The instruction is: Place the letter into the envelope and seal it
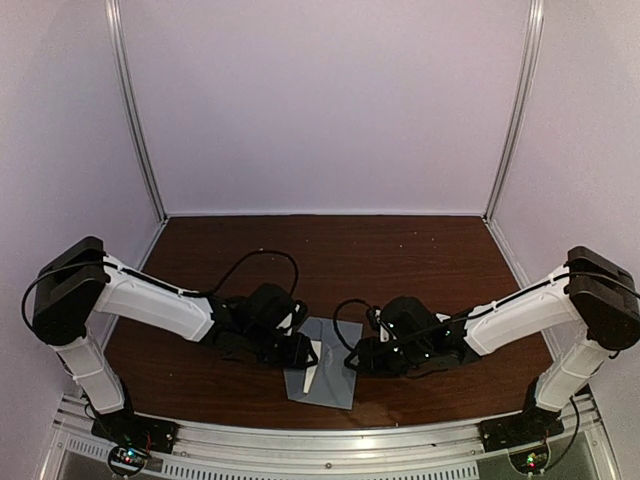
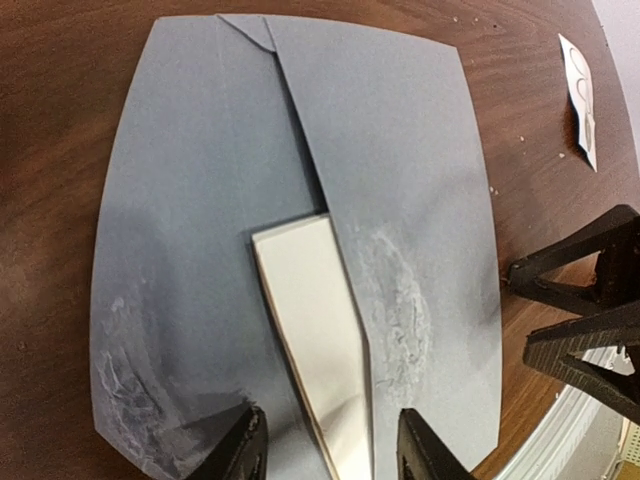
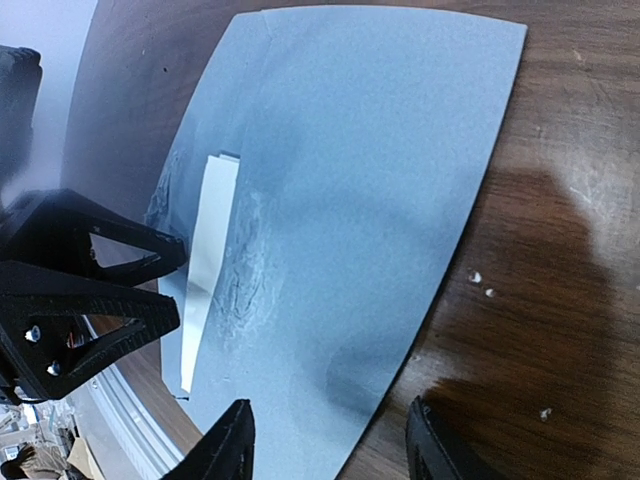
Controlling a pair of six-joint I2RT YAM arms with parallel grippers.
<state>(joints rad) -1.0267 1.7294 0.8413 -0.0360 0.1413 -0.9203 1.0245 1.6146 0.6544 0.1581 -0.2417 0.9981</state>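
Now, flat grey-blue paper envelope (image 1: 335, 385) lies on dark wooden bench (image 1: 400, 260) between my two tools. White paper letter (image 2: 315, 330) tucked partway under diagonal flap, near end sticking out. My left tool (image 2: 335, 450) jaws apart, straddling letter end, gripping nothing. My right tool (image 3: 330, 450) half wide over envelope edge, empty.

We count one envelope (image 1: 332, 380), one white letter (image 2: 310, 320), one sticker strip (image 2: 580, 100), one table (image 1: 350, 250), and two arms: left arm (image 1: 150, 300), right arm (image 1: 520, 315).
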